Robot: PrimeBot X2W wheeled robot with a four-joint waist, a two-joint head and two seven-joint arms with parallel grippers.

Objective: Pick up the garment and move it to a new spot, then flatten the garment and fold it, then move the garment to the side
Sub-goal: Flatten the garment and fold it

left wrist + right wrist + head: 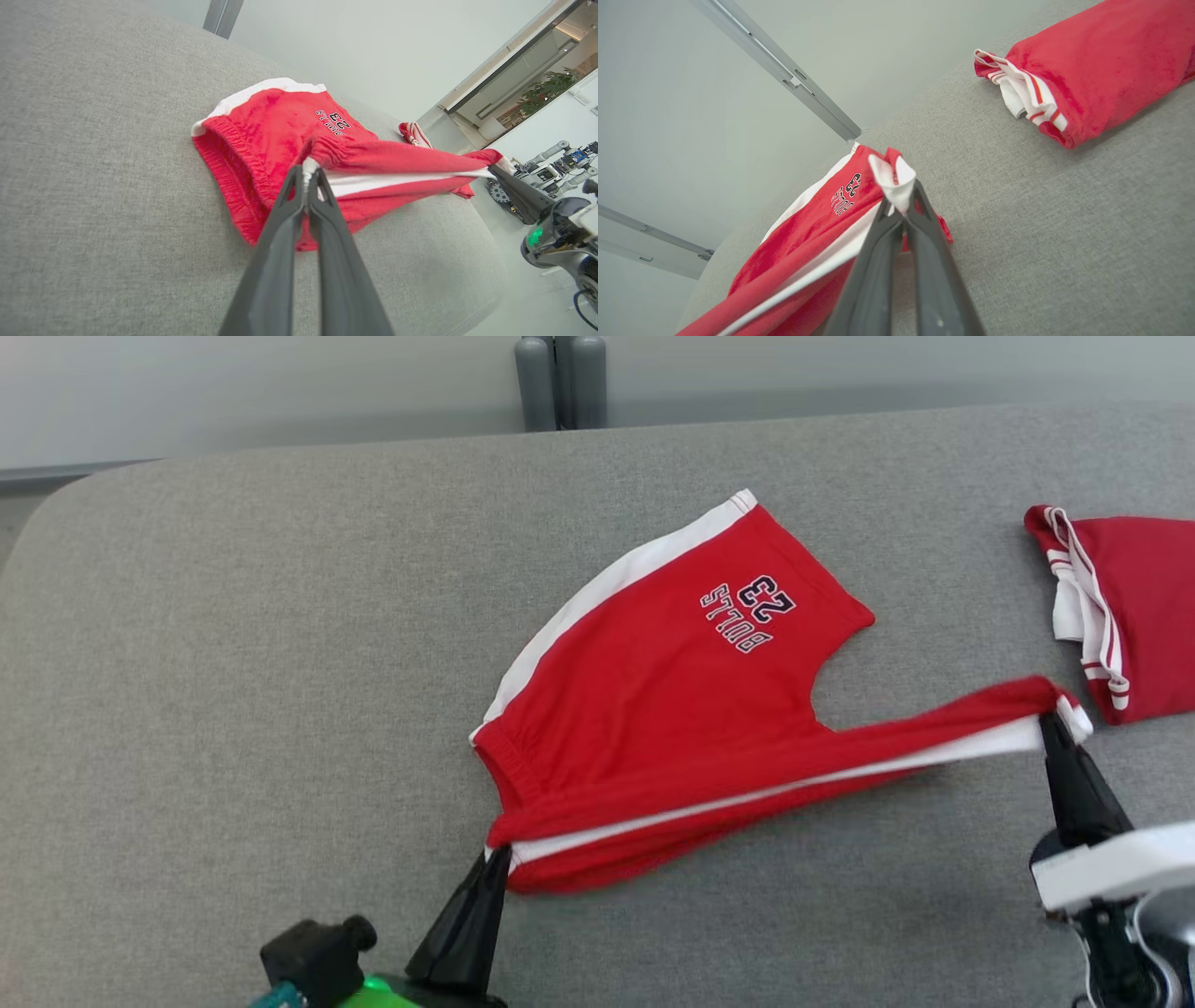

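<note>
Bright, even, diffuse light — just a soft shadow on the grey surface [233, 663] beneath the garment [672, 728]. The head view is sharp; the wrist views bow straight lines toward their edges.

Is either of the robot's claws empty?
No, the left gripper is pinching the shorts at the waistband end, and the right gripper is pinching them at the leg hem.
</note>
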